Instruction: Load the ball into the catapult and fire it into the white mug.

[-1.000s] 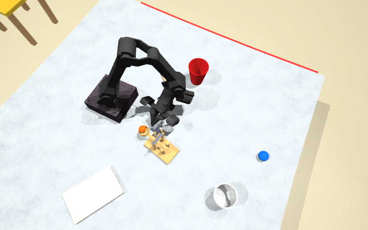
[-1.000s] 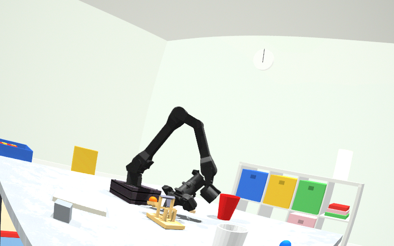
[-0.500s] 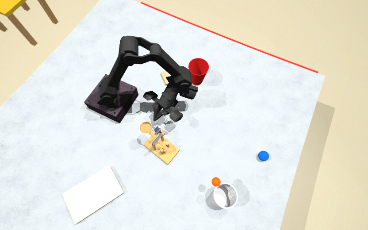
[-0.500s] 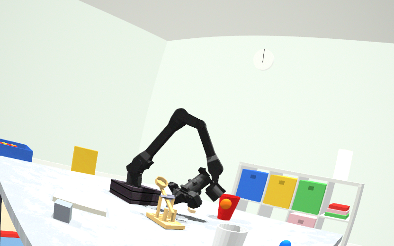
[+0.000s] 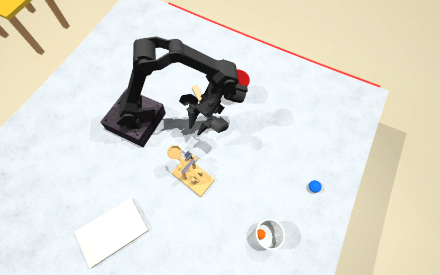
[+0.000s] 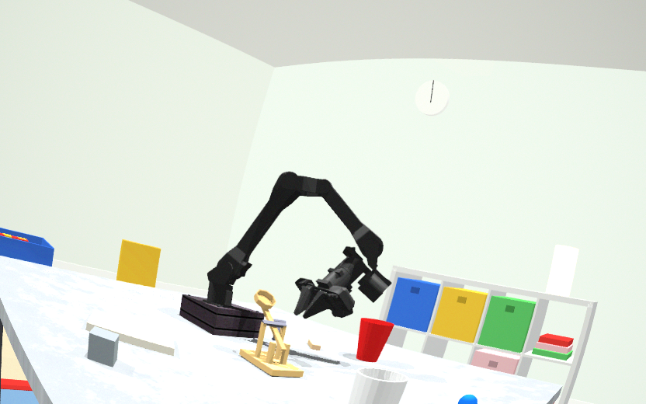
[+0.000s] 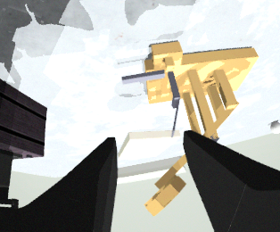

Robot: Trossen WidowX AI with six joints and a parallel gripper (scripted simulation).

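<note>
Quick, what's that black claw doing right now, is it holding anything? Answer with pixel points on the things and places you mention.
Claw [image 5: 194, 131] [image 6: 299, 312] [image 7: 150, 141]: open, with nothing between its fingers.

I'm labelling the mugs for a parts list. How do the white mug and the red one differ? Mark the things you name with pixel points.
The white mug [image 5: 278, 236] [image 6: 376, 389] has the orange ball [image 5: 260, 234] inside, seen from above; the red mug's [image 5: 243, 78] [image 6: 373, 340] inside is hidden. The white mug stands nearer the blue ball [image 5: 315, 186] [image 6: 467, 399] than the red mug. Both stand upright.
</note>
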